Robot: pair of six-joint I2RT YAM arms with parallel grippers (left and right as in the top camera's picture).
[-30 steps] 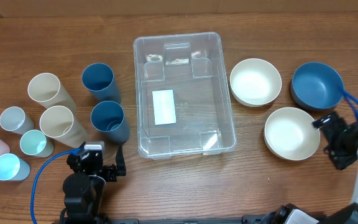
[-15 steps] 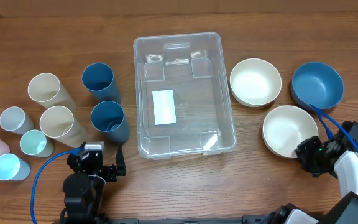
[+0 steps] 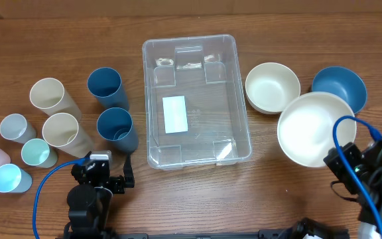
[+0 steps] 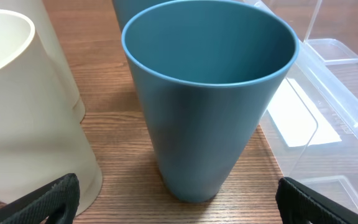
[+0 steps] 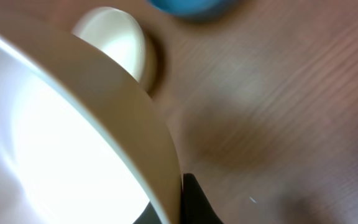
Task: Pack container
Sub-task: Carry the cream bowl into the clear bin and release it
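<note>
The container (image 3: 190,41) is a clear rectangular bin in the middle of the table with nothing in it, and its near corner (image 4: 328,112) shows in the left wrist view. A cream bowl (image 3: 314,129) hangs tilted above the table to the container's right. My right gripper (image 3: 339,161) is shut on the bowl's near rim. In the right wrist view the bowl (image 5: 61,143) fills the left side, and its wall sits pinched in my gripper (image 5: 176,202). My left gripper (image 3: 105,180) stands open just short of a dark blue cup (image 3: 116,128), which rises between its fingers (image 4: 179,199).
A second cream bowl (image 3: 270,85) and a blue bowl (image 3: 343,83) sit to the container's right. Several cups stand to its left: another dark blue cup (image 3: 104,84), two cream cups (image 3: 63,131), and small pale ones (image 3: 12,178) near the table's left edge.
My right gripper has moved in on the near cream bowl, shut on its rim and lifted it off the table. The left arm has not moved.
</note>
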